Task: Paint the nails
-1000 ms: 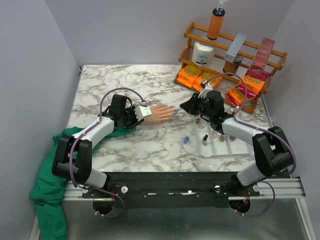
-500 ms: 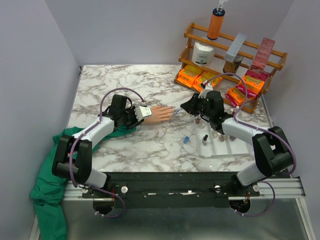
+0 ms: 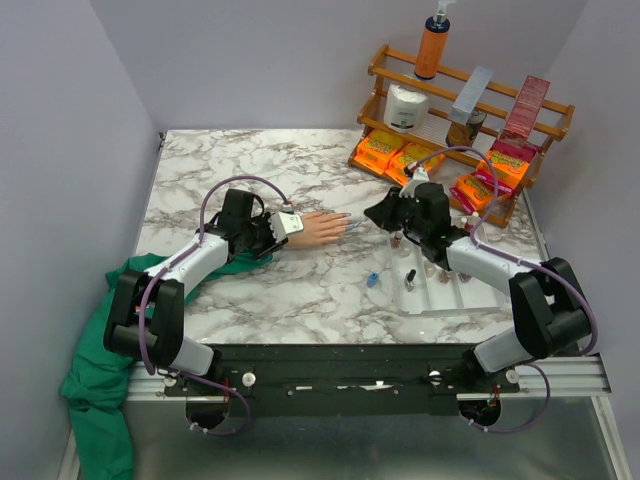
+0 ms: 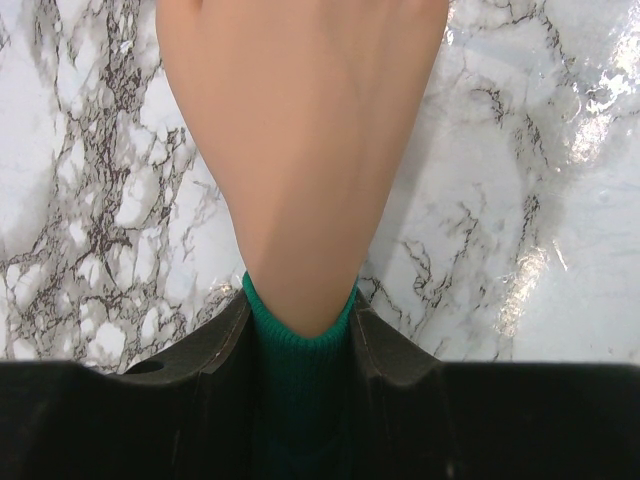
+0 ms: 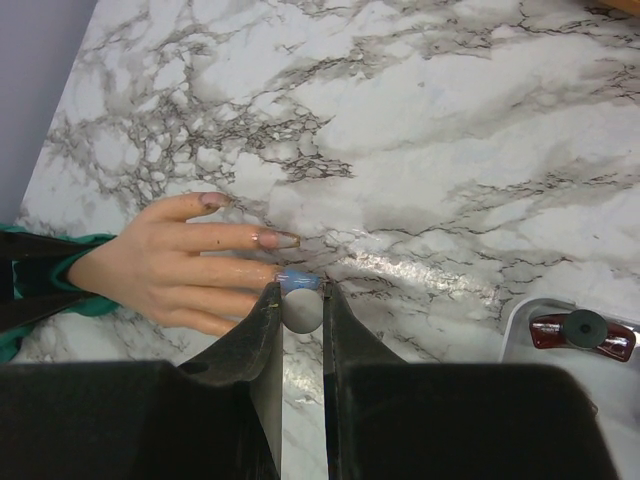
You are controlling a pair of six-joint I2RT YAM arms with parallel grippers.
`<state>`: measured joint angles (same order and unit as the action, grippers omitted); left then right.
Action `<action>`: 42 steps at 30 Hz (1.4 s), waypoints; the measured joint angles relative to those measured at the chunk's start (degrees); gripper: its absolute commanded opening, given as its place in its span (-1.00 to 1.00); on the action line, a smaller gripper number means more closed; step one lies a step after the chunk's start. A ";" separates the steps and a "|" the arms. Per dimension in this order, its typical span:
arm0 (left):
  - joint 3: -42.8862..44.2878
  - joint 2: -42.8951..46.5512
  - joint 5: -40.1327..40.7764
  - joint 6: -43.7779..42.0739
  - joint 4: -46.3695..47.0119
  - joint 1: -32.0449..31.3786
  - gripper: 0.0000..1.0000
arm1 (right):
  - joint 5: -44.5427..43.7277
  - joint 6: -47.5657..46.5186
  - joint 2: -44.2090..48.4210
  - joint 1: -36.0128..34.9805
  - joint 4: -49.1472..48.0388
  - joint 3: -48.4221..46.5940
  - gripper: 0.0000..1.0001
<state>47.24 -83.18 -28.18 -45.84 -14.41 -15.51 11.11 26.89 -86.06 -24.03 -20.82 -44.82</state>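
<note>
The peach fake hand (image 3: 322,228) lies flat on the marble, fingers pointing right. My left gripper (image 3: 278,228) is shut on its green sleeve (image 4: 300,345) at the wrist, and the back of the hand (image 4: 300,150) fills the left wrist view. My right gripper (image 3: 375,212) is shut on a round grey polish-brush cap (image 5: 301,312), held just off the fingertips. In the right wrist view my right gripper (image 5: 301,296) sits over the middle finger's nail (image 5: 299,281), which is blue. The neighbouring nail (image 5: 280,239) is pale pink. The brush tip is hidden under the cap.
A clear tray (image 3: 470,298) at the right holds small polish bottles, one with a black cap (image 3: 410,277); a red one shows in the right wrist view (image 5: 580,333). A small blue bottle (image 3: 372,281) stands on the marble. A wooden rack (image 3: 460,130) stands behind; green cloth (image 3: 95,370) hangs off the left edge.
My right gripper has shifted slightly to the right with the brush cap. The left arm and the fake hand have not moved.
</note>
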 measured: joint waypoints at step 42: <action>0.66 0.00 -0.37 -0.04 -1.14 0.00 -1.00 | 3.19 -0.94 -1.07 -1.90 0.07 -2.27 -0.99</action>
<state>47.90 -83.18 -28.56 -45.89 -15.55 -15.51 14.31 25.96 -87.13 -25.93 -20.75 -47.09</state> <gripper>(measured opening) 0.395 0.213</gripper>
